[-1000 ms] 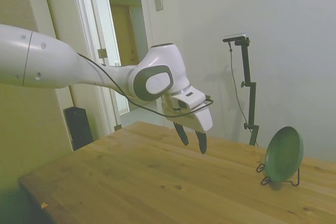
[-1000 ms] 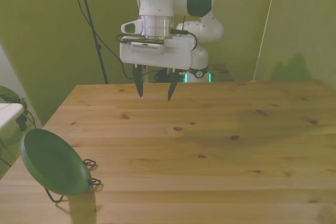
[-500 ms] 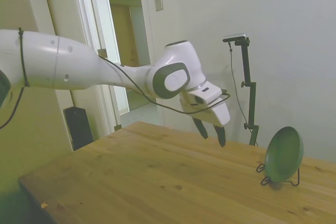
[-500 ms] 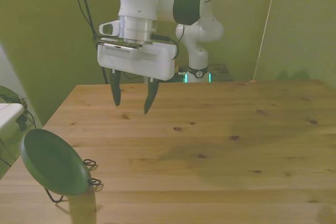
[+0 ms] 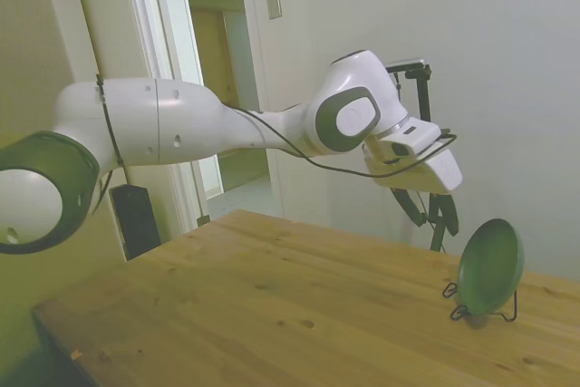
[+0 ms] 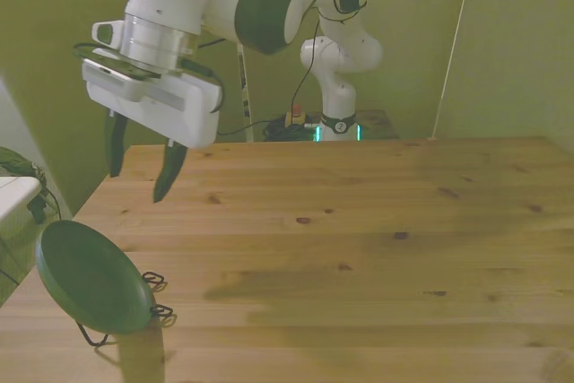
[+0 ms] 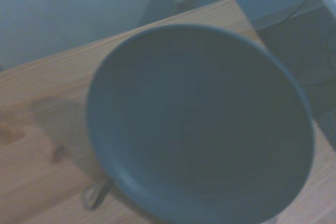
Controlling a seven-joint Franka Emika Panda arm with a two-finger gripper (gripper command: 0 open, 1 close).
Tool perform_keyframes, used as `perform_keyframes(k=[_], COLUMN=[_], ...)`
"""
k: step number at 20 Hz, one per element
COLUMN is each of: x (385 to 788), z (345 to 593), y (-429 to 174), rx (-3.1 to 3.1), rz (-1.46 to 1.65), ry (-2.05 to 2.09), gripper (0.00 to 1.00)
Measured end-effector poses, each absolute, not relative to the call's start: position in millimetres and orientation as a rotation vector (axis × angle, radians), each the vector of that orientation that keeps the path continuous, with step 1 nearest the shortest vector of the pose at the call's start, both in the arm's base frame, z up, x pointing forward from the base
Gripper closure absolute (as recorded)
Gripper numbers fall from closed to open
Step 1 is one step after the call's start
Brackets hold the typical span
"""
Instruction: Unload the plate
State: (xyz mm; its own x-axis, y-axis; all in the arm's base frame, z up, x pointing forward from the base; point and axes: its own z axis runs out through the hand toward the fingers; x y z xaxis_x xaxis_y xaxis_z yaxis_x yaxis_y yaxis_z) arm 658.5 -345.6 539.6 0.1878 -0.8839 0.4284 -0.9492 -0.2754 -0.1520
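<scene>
The sage-green plate [image 5: 490, 266] stands on edge in a thin black wire stand [image 5: 453, 301] near the table's right end in the side view. The front view has the plate [image 6: 90, 277] at the near left corner, tilted back on the stand [image 6: 154, 280]. My gripper [image 6: 139, 161] hangs open above and behind the plate, nothing between its dark fingers [image 6: 167, 172]. In the side view the gripper [image 5: 433, 216] is up and left of the plate, clear of it. The plate [image 7: 202, 124] fills the blurred wrist view.
The wooden table [image 6: 359, 248] spreads to the front view's right of the plate. A white object [image 6: 13, 193] sits beyond the table's left edge in the front view. A doorway [image 5: 217, 88] and a dark speaker [image 5: 136, 219] stand behind the table in the side view.
The arm has swung toward the plate: right in the side view, left in the front view. The gripper rose a little and stayed open. The plate has not moved.
</scene>
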Motion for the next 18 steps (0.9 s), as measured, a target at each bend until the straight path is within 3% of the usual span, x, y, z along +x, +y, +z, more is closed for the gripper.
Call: perform_keyframes(k=[9, 12, 18], x=[620, 615, 643], z=[545, 529, 497], y=[-448, -468, -451], rx=[2.233, 2.284, 2.375], rz=[0.654, 0.629, 0.611], ry=[-1.732, -1.736, -1.733], gripper=[0.00, 0.00, 0.00])
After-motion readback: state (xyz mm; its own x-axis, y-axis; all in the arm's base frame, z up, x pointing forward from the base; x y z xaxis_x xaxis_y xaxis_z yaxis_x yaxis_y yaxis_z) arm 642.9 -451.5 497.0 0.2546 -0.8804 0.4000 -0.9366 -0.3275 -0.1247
